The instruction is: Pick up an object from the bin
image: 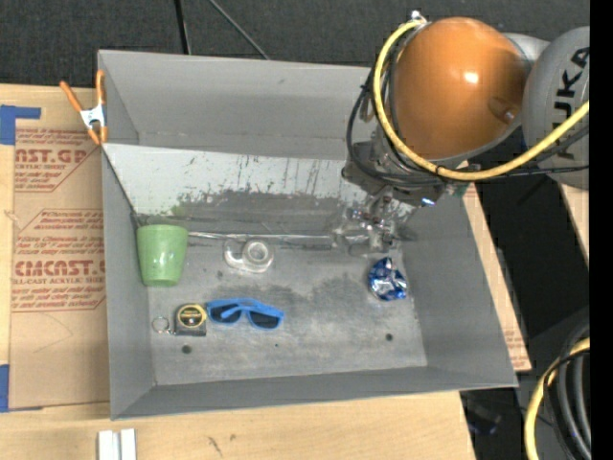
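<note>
My gripper point(372, 230) hangs under the orange dome at the right of the bin, above the bin floor. Just below and slightly right of it lies a small crumpled blue-and-white wrapper point(387, 280). Nothing shows between the fingertips. A clear tape roll point(250, 254) lies to the gripper's left, near the middle of the bin.
Blue sunglasses point(245, 313) lie at the lower left, with a yellow-and-black tape measure point(190, 319) beside them. A light green cup point(161, 252) lies on its side against the left wall. The arm and its cables cover the upper right of the bin.
</note>
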You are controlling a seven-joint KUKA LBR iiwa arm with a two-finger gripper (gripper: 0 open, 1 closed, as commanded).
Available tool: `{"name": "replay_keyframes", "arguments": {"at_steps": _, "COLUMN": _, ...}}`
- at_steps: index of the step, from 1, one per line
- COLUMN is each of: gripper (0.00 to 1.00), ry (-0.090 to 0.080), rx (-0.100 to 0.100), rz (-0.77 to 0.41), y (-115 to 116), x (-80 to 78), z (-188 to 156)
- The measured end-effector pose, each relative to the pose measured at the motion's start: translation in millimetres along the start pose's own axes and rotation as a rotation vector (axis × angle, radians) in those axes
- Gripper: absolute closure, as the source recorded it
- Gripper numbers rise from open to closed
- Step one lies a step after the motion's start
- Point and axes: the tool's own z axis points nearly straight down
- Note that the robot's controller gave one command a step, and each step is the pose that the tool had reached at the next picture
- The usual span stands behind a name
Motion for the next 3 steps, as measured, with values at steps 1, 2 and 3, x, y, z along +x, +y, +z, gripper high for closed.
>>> {"name": "replay_keyframes", "arguments": {"at_steps": 1, "gripper": 1.0, "ry": 0.003, "rx": -0.011, "rz": -0.371, "y": -17.4, "x": 39.8, "z": 43.8}}
{"name": "replay_keyframes", "arguments": {"at_steps": 2, "gripper": 1.0, "ry": 0.005, "rx": -0.022, "rz": -0.458, "y": 25.5, "x": 110.3, "z": 132.9}}
{"name": "replay_keyframes", "arguments": {"at_steps": 3, "gripper": 1.0, "ry": 0.003, "rx": -0.008, "rz": -0.436, "y": 31.6, "x": 138.0, "z": 88.0}}
